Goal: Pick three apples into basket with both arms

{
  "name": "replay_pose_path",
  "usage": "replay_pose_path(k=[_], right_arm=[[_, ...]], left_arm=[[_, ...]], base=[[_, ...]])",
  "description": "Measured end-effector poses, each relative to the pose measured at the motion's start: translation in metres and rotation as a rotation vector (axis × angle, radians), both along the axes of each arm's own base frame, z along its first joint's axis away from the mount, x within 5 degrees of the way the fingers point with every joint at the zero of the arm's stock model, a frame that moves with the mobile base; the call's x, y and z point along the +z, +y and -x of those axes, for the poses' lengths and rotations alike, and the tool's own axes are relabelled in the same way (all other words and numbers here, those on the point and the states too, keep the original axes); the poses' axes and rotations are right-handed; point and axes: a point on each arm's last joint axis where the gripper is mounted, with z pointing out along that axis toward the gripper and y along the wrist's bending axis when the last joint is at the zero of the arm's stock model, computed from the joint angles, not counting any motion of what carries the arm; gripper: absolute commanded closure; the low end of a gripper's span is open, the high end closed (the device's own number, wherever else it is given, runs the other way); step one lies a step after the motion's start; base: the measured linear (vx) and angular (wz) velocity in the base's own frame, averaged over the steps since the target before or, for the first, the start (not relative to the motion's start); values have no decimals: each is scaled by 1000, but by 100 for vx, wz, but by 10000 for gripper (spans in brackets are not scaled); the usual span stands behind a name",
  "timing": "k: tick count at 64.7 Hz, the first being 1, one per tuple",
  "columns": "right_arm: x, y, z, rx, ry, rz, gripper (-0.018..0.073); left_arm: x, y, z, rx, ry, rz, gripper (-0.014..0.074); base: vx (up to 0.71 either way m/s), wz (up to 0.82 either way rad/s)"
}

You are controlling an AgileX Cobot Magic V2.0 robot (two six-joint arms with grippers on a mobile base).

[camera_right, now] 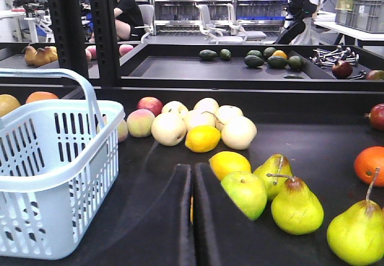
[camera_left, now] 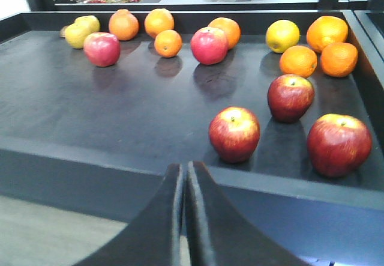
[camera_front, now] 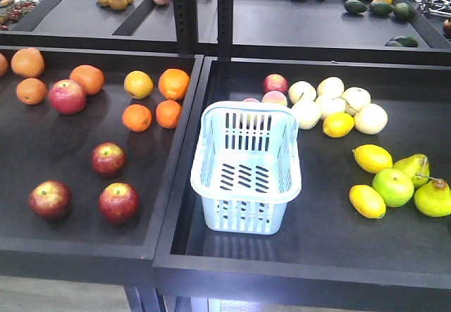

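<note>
Three dark red apples lie in the left tray: one [camera_front: 108, 159] behind the other two [camera_front: 49, 199] [camera_front: 118, 203]. The left wrist view shows them [camera_left: 234, 134] [camera_left: 290, 97] [camera_left: 339, 144] just past the tray's front lip. My left gripper [camera_left: 185, 167] hangs shut and empty in front of that lip, short of the nearest apple. The pale blue basket [camera_front: 246, 213] stands empty in the right tray, its handle [camera_front: 248, 108] standing up. My right gripper [camera_right: 192, 169] is shut and empty, to the right of the basket [camera_right: 54, 176]. Neither arm shows in the front view.
Oranges [camera_front: 173, 84] and a pinker apple [camera_front: 67, 96] sit at the back of the left tray. Pale round fruits [camera_front: 331, 101], lemons [camera_front: 372, 158] and green pears [camera_right: 297, 206] lie right of the basket. A raised black divider [camera_front: 180, 150] separates the trays. An upper shelf [camera_front: 282, 16] holds avocados.
</note>
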Motion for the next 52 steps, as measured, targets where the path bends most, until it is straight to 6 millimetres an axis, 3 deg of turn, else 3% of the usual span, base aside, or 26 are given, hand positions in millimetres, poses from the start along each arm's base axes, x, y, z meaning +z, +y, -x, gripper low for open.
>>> replay_pose_path(k=[52], right_arm=[[0,0,0,0,0,0,567]], left_arm=[[0,0,0,0,0,0,603]], base=[[8,-10]])
